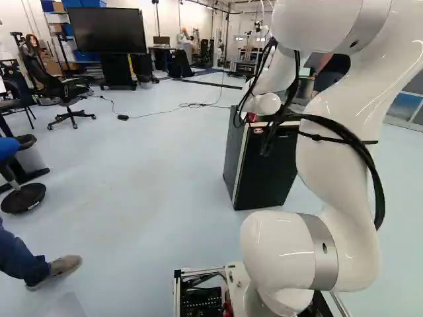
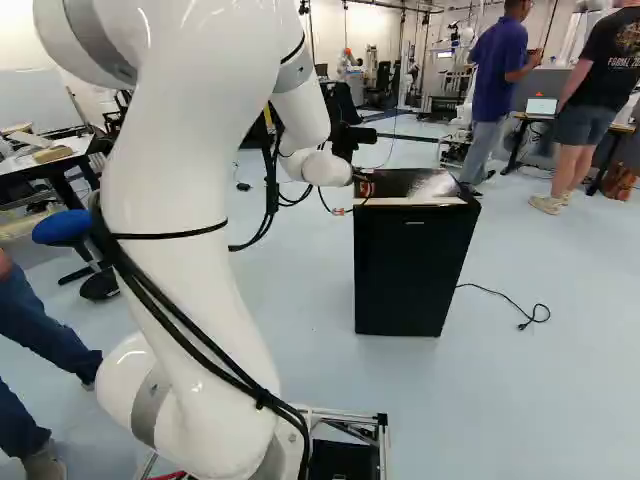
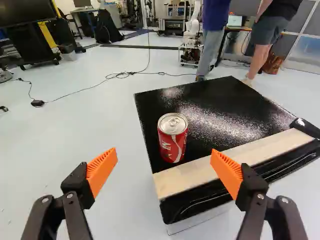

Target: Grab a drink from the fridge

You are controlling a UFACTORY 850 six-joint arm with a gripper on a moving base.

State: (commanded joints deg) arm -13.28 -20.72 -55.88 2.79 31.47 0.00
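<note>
In the right base view my gripper [image 2: 342, 210] is partly hidden by the wrist, at the near left corner of the black fridge [image 2: 410, 270]. The wrist view shows the gripper [image 3: 164, 152] open, its orange-padded fingers wide apart with nothing gripped. A red drink can [image 3: 172, 140] stands upright on the fridge's black top [image 3: 220, 107], ahead of the gap between the fingers, close to the pale strip along the near edge. The left base view shows the fridge [image 1: 264, 168] behind my arm, with its door side shut. The inside of the fridge is hidden.
A cable [image 2: 500, 300] lies on the floor beside the fridge; another [image 3: 95, 87] runs across the floor beyond it. Office chair [image 1: 68, 99] and large screen [image 1: 108, 30] stand farther off. Another robot [image 3: 194, 25] stands beyond the fridge.
</note>
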